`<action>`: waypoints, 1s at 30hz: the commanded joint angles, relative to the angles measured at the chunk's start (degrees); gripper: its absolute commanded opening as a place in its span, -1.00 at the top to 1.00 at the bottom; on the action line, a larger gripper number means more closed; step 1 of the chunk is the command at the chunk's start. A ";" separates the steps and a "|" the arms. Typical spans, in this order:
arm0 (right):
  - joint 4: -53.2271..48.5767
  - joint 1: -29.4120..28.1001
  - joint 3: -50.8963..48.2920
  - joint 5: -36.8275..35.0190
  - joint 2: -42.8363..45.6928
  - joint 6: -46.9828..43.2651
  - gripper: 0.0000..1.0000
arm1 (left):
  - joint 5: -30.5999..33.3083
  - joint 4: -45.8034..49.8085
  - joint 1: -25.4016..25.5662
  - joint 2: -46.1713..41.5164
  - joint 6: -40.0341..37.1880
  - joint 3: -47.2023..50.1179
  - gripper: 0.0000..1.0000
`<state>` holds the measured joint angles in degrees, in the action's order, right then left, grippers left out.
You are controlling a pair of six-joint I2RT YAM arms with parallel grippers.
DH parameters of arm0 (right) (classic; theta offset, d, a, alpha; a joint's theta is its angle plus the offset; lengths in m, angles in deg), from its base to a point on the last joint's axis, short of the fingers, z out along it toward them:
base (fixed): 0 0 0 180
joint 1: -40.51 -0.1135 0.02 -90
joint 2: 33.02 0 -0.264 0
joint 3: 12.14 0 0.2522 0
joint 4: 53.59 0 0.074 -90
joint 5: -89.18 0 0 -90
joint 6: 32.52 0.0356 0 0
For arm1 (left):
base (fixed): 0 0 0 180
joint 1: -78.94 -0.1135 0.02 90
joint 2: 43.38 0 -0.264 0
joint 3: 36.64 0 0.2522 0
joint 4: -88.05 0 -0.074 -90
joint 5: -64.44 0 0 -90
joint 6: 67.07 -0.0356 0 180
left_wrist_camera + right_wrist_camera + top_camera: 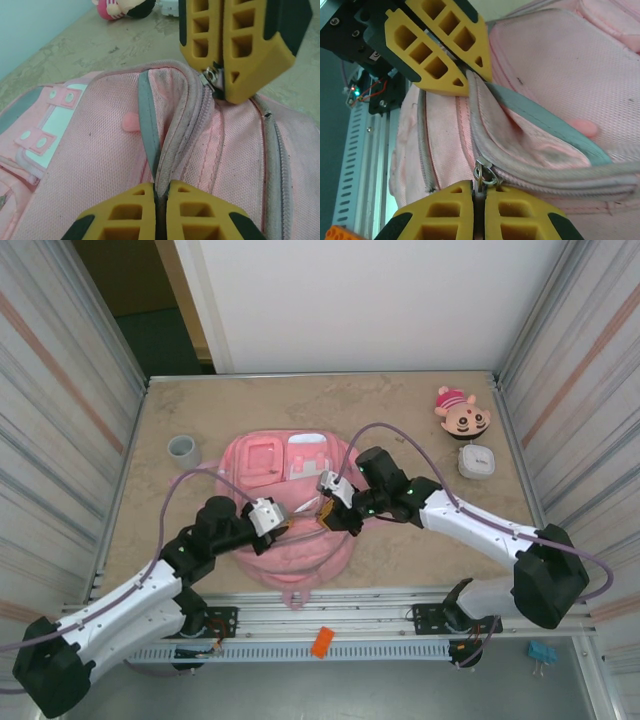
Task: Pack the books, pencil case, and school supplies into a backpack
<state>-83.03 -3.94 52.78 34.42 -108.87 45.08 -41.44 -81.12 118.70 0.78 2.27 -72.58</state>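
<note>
The pink backpack (270, 465) lies flat in the middle of the table. My left gripper (283, 525) is shut on the pale zip strip across the backpack's middle, pinching fabric between its yellow fingers (161, 192). My right gripper (335, 512) faces it from the right, shut on the metal zipper pull (481, 172) of the same zip, which sits right at its fingertips (479, 189). The two grippers are a short stretch of zip apart. The zip between them looks closed. The books, pencil case and school supplies are hidden.
A grey cup (183, 448) stands left of the backpack. A pink-and-tan plush head (462, 412) and a white rounded-square box (477, 461) sit at the back right. An orange piece (321, 641) lies on the front rail. Metal walls close in both sides.
</note>
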 commanded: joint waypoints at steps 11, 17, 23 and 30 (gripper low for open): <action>10.87 -7.68 -0.01 -3.38 -2.97 15.10 0.70 | 0.24 -10.95 5.23 6.82 0.10 -6.32 1.00; 13.13 -3.22 -4.07 -4.12 1.58 29.51 0.12 | 0.85 -8.98 5.23 4.08 -1.10 -5.17 1.00; 15.47 0.14 -6.06 -7.52 3.78 44.89 0.01 | 0.65 -8.22 5.19 2.86 -1.29 -4.41 1.00; 13.59 0.72 -3.96 -12.80 1.85 54.50 -0.08 | -2.56 -7.57 5.21 3.11 -2.37 -4.97 1.00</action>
<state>-70.24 -4.00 47.25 26.95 -106.19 92.12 -38.21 -83.14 122.83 5.87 1.24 -74.72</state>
